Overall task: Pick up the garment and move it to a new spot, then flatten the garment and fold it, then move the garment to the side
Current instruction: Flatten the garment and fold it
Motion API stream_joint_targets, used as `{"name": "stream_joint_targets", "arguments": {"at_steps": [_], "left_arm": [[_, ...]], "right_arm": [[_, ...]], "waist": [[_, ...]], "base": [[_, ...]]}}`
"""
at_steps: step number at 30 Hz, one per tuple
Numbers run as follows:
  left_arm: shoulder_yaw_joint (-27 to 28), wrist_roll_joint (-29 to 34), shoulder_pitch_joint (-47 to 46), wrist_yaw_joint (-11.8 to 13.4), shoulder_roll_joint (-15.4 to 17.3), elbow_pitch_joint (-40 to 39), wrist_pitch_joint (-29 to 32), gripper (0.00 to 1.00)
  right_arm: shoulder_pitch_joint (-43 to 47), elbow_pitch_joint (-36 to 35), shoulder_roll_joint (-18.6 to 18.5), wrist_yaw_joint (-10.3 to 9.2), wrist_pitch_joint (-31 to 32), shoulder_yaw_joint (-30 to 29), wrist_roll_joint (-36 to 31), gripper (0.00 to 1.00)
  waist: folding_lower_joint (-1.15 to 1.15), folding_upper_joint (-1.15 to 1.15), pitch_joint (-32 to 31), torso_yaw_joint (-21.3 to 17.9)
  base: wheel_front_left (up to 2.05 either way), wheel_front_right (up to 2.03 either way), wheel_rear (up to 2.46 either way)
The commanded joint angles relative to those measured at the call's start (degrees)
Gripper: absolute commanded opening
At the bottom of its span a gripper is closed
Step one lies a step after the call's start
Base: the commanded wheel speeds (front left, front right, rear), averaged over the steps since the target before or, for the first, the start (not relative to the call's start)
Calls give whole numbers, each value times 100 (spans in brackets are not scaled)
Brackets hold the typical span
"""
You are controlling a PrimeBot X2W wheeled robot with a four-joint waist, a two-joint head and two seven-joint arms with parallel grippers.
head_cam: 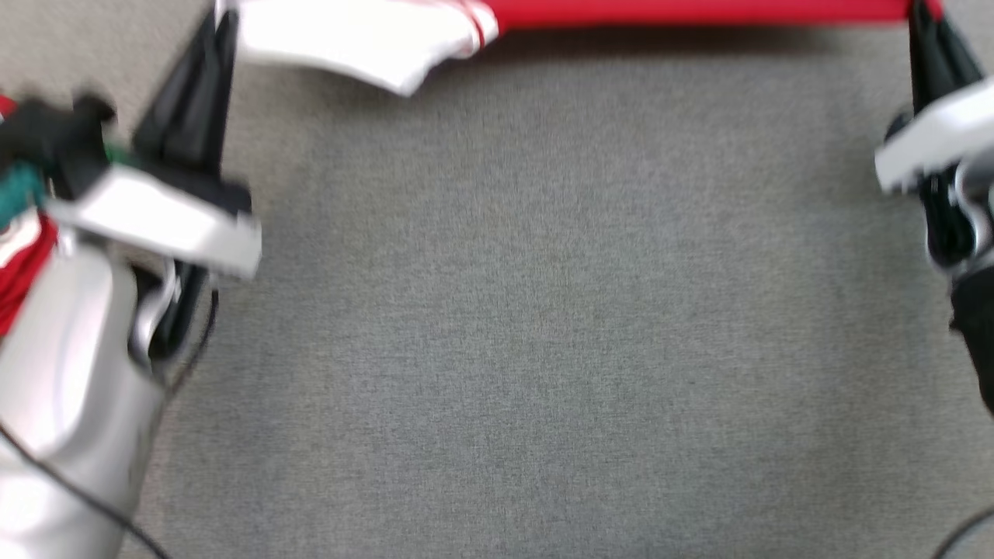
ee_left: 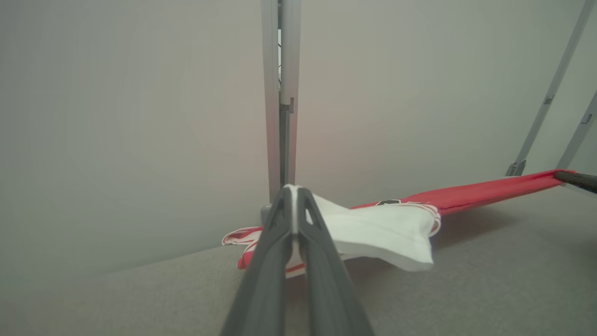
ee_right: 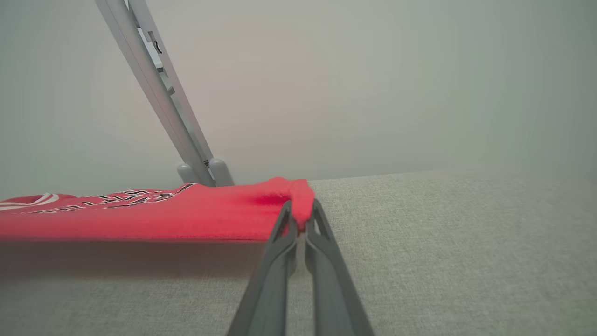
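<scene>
Two claws are both pinched shut on the same shirt, one at each end. The left claw (ee_left: 293,192) has its dark fingers pressed together on a white fold of cloth at the shirt's sleeve end. The right claw (ee_right: 301,211) nips a small bunched bit of red cloth at the opposite end, the fabric curling over its fingertips.

Between them the red-and-white shirt (head_cam: 699,11) is pulled out into a long, taut band. In the head view it runs along the far top edge, with a claw at either end. Most of the band is red, with black-and-white lettering across it that is too slanted to read. Next to the left claw a white sleeve (ee_left: 396,235) with red stripes at its cuff sags below the stretched edge. The red span hangs above the grey cloth-covered desk (head_cam: 543,310) and casts a dark shadow on it. Beyond the left claw, a further striped part of the shirt lies low by the desk; whether it touches I cannot tell.

Behind the shirt a grey metal post (ee_left: 280,93) rises against a pale wall (ee_right: 419,70). Blurred red and white cloth (head_cam: 19,225) shows by the left forearm.
</scene>
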Motion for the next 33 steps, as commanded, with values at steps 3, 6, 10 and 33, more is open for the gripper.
{"name": "stream_joint_targets", "arguments": {"at_steps": [3,6,10,33], "left_arm": [[179,-233,1027,317,86,-556,49,0],[218,-280,1807,552,106,-1068,15,0],[165,-203,2503,785,92,-1508,-16,0],[56,-184,5457,1922,44,-3238,81,0]], "right_arm": [[782,-418,-225,-4,-30,98,453,0],[1353,-761,-360,-5,-38,96,736,0],[1890,-1057,-444,-5,-40,-3,895,0],[5464,-3224,-421,-10,264,-1395,540,0]], "waist": [[0,0,-521,-32],[0,0,-748,-64],[0,0,-983,-78],[0,0,-2055,-47]], "base": [[0,0,0],[0,0,0],[0,0,0],[0,0,0]]}}
